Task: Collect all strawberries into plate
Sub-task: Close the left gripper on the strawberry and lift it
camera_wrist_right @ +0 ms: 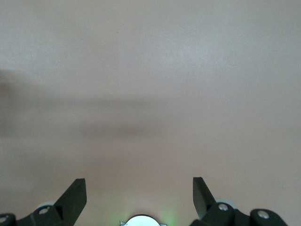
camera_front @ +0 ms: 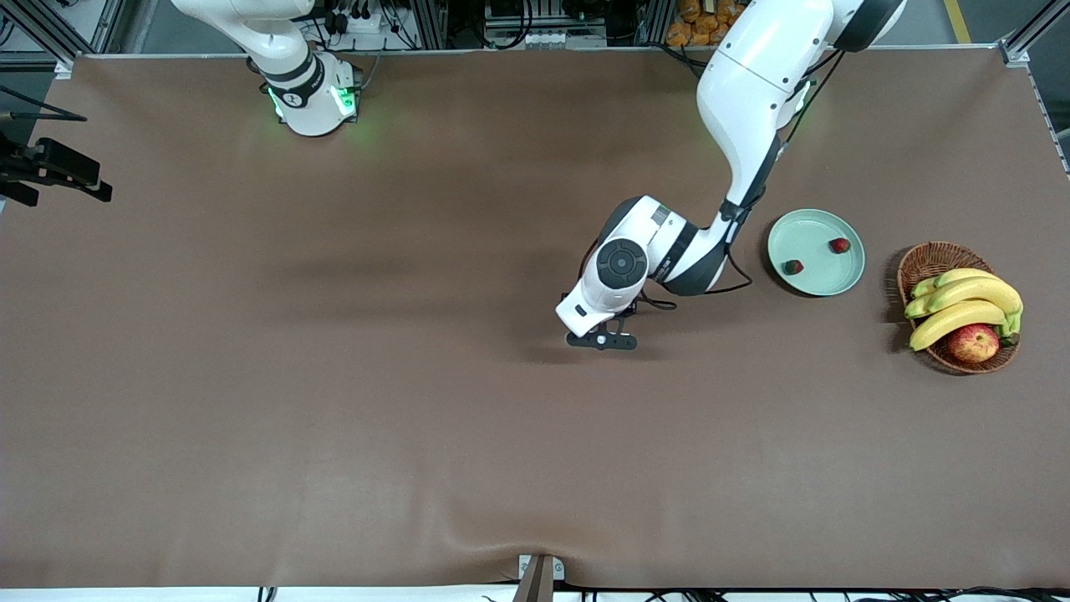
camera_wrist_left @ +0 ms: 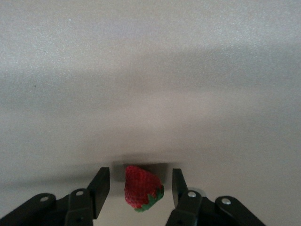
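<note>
Brown table [camera_front: 334, 376] bare across middle. Left arm reaches down to table centre. Right arm waits folded at its base. Basket [camera_front: 928, 261] with bananas [camera_front: 961, 303] and apple [camera_front: 973, 343] at left arm's end. Green plate [camera_front: 815, 276] beside basket, two strawberries [camera_front: 839, 245] inside, apart. Left gripper [camera_wrist_left: 141, 188] low at table, fingers [camera_wrist_left: 101, 188] straddling third strawberry [camera_wrist_left: 140, 187], gaps both sides, not pinching. Right gripper [camera_wrist_right: 139, 195] spread wide, holding nothing.

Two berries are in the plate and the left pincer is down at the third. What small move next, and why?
Probably finish closing the left pincer and only then lift. The last strawberry lies on the table between its fingers with gaps on both sides, so it isn't gripped yet. The plate holds the other two. The right arm waits, pincer open.
</note>
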Controlling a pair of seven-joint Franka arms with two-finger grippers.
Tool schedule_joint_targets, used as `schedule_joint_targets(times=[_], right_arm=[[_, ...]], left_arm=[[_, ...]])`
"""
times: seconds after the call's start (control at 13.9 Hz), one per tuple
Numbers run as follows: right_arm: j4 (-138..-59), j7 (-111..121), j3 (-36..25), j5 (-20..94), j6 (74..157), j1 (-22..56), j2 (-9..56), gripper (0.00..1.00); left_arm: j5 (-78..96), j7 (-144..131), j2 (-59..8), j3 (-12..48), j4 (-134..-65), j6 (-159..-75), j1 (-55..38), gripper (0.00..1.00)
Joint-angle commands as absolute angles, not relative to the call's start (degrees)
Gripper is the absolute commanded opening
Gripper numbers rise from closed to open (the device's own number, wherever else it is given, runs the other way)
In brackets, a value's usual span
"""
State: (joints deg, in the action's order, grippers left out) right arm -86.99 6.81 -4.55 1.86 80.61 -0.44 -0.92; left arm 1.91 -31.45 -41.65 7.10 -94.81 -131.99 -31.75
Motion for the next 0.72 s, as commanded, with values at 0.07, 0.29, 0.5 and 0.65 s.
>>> schedule_joint_targets(times=[0.07,0.29,0.5,0.65], right_arm=[[-88.42,7.2,-3.25,1.23,80.33,-1.06,-2.37,1.0],[-88.51,7.38,-3.08,1.23,79.28,-0.88,-2.46,1.0],[-88.51,6.16,-3.16,1.49,80.5,-1.32,-2.55,1.0],[-88.51,2.83,-3.34,1.67,80.86,-1.41,-2.55,1.0]], left_arm=[[0.35,-32.96,-41.31,6.86,-95.1,-132.1,-32.26,0.35],[0.35,-32.96,-41.31,6.86,-95.1,-132.01,-32.17,0.16],[0.26,-32.78,-40.52,6.86,-95.19,-131.14,-31.47,0.11],[0.26,-32.17,-36.85,6.5,-95.01,-126.07,-29.11,0.13]])
